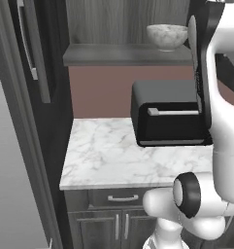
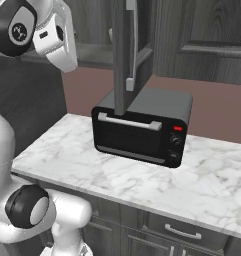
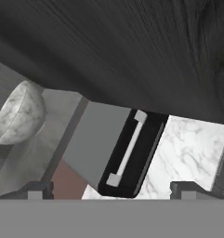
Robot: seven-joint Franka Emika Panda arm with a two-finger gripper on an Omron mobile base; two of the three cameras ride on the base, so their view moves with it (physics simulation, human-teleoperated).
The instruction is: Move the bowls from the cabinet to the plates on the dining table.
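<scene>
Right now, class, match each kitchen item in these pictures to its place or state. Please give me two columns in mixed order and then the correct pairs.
Column one:
1. marbled bowl
2. toaster oven
3. cabinet door
4. gripper

Column two:
A. standing on the marble worktop
B. jaws wide apart, holding nothing
C. resting on the open cabinet's shelf
D. swung open above the oven

Pairs: 1-C, 2-A, 3-D, 4-B
</scene>
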